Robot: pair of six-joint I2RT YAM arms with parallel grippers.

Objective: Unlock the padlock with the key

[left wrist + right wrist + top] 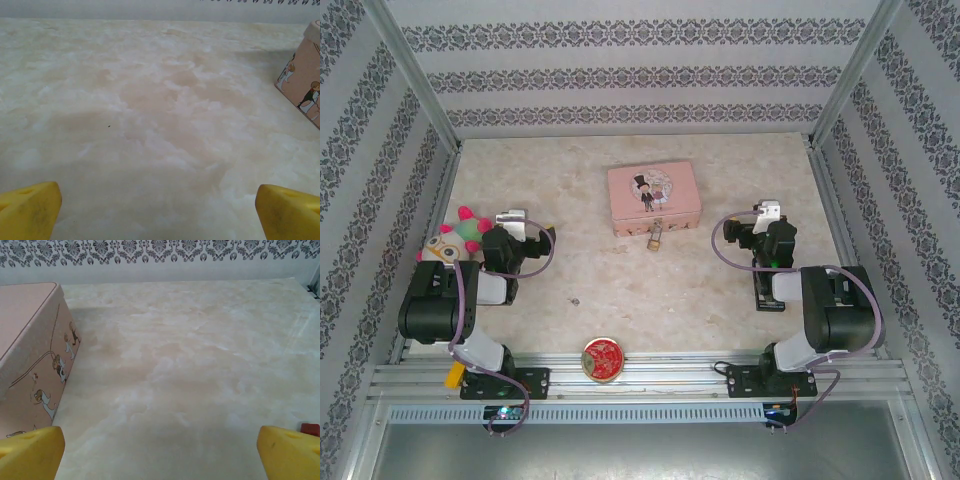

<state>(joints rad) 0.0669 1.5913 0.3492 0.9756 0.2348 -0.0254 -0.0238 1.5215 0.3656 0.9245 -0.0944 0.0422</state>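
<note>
The padlock (pixel 657 238) hangs at the front of the pink tin box (pixel 654 192), midway between the left gripper (pixel 159 214) and right gripper (pixel 160 454), both wide open, probably so either can reach it.

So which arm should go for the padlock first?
Probably the right. In the top view the right arm sits nearer the padlock than the left arm, and its wrist view has the box close by. Both pairs of jaws stand open.
</note>
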